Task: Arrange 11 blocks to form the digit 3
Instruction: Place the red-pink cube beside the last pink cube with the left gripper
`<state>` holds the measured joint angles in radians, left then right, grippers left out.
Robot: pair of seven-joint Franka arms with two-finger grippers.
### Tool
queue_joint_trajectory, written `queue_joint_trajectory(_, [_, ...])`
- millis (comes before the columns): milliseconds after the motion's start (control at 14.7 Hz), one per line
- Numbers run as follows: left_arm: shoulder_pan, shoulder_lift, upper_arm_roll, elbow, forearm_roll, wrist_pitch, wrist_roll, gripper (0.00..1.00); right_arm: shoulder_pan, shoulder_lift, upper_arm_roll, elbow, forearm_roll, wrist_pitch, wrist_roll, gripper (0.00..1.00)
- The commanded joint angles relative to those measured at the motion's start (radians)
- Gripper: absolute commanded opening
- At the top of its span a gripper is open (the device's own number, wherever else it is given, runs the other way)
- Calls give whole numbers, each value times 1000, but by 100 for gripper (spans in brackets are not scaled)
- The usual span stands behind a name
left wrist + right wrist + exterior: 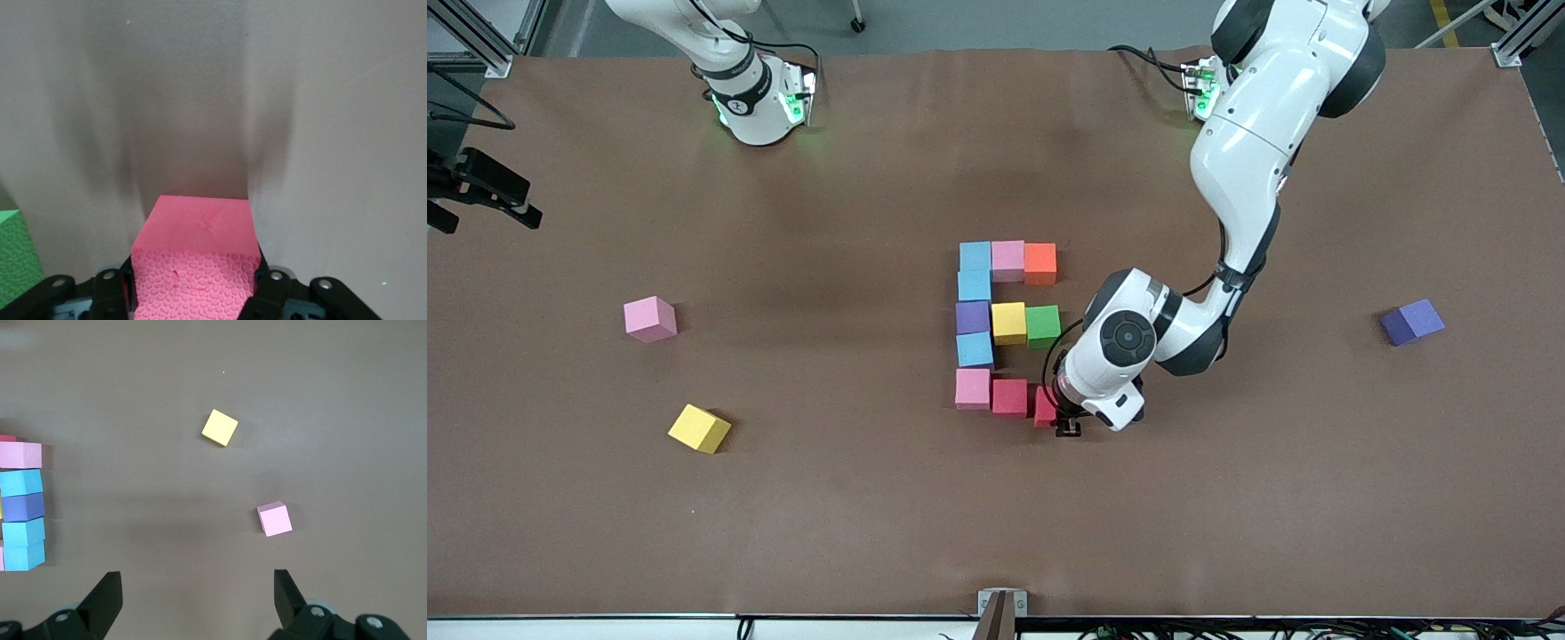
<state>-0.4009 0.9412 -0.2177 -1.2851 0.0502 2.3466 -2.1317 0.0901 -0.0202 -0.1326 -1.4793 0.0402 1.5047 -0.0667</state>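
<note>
Left gripper (1060, 425) at figure's (1007, 327) near row, fingers (110, 293) clamped on red block (195, 263). Right gripper (198, 603) waits high over bench (871, 516), fingers apart.

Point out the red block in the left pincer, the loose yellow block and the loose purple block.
red block (197, 250), left wrist view, its top face.
loose yellow block (698, 428), front view, top face.
loose purple block (1413, 321), front view, top face.

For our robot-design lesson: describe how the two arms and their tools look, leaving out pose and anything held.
Both arms have glossy white rounded shells with black joint bands; thin black cables run along the left arm. Each base glows green, as on the right arm. The left tool and right tool have black fingers with silver screws.
</note>
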Motion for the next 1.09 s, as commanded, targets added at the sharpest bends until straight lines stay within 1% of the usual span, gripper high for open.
queue_joint_trajectory(0, [-24, 22, 9, 26, -23, -30, -25, 18, 8, -7, -2, -4, -13, -4, 4, 100])
queue_joint_trajectory(883, [-38, 36, 9, 41, -23, -26, -30, 18, 8, -7, -2, -4, -13, -6, 4, 100])
queue_joint_trajectory(1019, [-42, 36, 11, 39, -21, -26, -62, 18, 8, -7, -2, -6, -13, -6, 4, 100])
